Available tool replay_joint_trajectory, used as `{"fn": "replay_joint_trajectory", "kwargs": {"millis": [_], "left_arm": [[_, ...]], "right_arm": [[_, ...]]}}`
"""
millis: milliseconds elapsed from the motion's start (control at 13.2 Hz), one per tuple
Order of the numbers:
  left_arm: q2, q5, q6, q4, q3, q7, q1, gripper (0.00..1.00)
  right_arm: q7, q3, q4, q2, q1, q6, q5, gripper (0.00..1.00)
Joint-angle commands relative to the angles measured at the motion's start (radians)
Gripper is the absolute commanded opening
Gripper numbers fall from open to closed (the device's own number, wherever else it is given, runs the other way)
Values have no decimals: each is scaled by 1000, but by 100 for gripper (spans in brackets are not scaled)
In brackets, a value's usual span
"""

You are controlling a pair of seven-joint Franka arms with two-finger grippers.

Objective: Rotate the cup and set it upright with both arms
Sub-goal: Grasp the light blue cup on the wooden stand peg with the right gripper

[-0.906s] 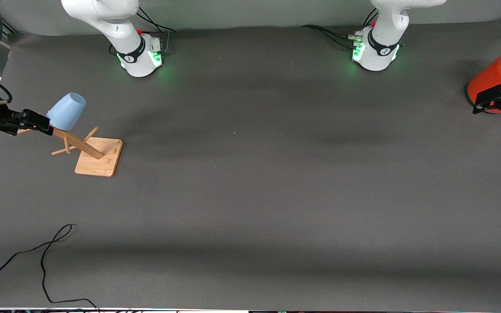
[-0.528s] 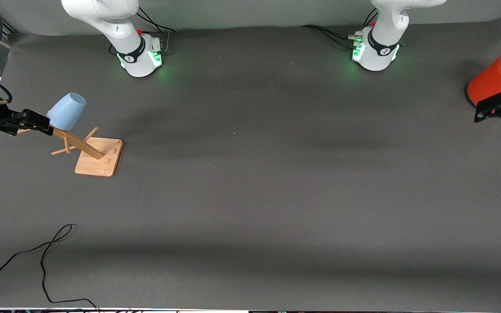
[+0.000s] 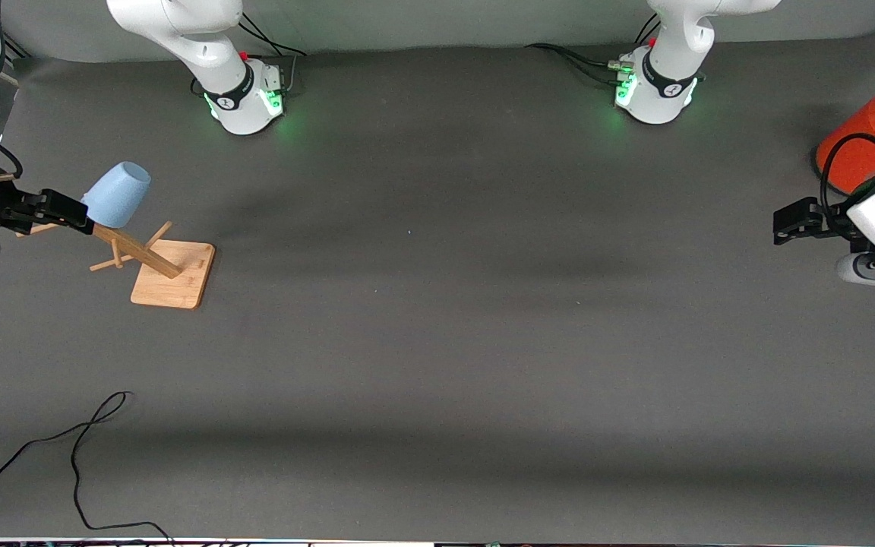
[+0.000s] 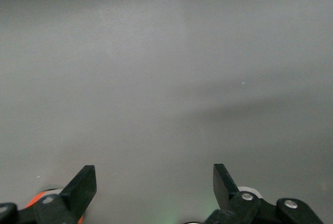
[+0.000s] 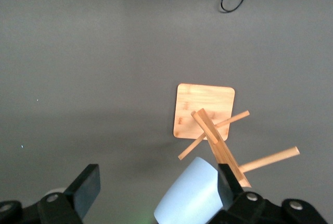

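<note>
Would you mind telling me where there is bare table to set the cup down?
The broad middle of the table is bare, between the rack and the left hand. It is crowded at the rack, where the cup hangs by the right hand, and by the can.

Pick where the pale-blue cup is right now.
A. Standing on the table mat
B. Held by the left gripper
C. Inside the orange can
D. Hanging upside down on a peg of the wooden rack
D: the cup sits inverted on the wooden rack, base up, with the open right gripper beside it.
</note>
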Motion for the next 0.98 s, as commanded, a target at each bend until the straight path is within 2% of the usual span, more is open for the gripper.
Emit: {"fn": "replay_joint_trajectory", "kwargs": {"millis": [0, 377, 604, 906], "left_arm": [[-8, -23, 16, 8, 10, -15, 1, 100], [-8, -25, -7, 7, 12, -13, 10, 100], [-6, -34, -30, 2, 16, -12, 12, 100], [-6, -37, -50, -5, 12, -7, 9, 100]], "right_arm": [[-3, -18, -199, -173, -9, 65, 6, 100], [3, -82, -354, -327, -9, 73, 3, 100], [32, -88, -371, -343, -16, 59, -8, 100], [350, -100, -366, -344, -6, 16, -8, 100]]}}
